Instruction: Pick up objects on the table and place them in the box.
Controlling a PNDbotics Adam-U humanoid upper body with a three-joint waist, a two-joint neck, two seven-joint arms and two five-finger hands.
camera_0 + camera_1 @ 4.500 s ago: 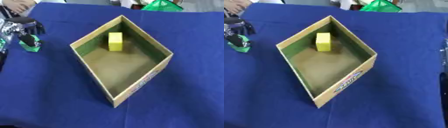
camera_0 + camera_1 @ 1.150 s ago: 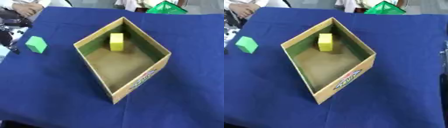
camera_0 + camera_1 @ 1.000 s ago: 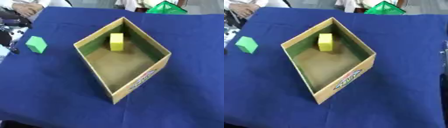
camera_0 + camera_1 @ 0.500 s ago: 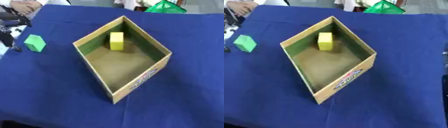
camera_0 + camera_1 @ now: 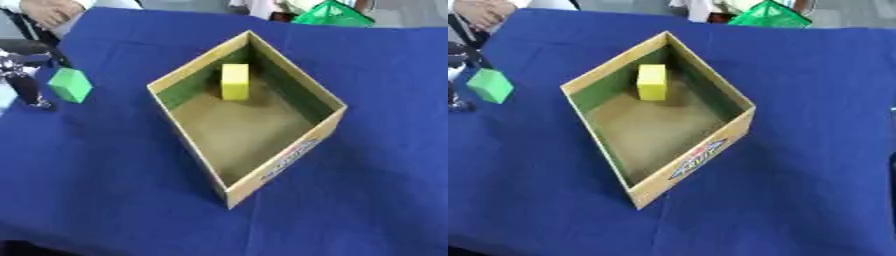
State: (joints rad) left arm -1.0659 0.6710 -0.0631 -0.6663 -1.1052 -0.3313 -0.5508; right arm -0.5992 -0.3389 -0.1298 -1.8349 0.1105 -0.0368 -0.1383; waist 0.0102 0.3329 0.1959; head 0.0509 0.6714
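**Green block: handling notes**

Since the box is stiff cardboard with a bare brown floor, it should stay put. Yellow block stands inside, against the far-left wall. Green block sits on the blue-clothed table, left: probably light, rigid; pinch opposite flat faces. Left hand just beside it; fingers' state unclear.

The box carries a printed label on its near outer wall — colourful, but too blurred to read.

Black robot hand with silver joints, slim fingers
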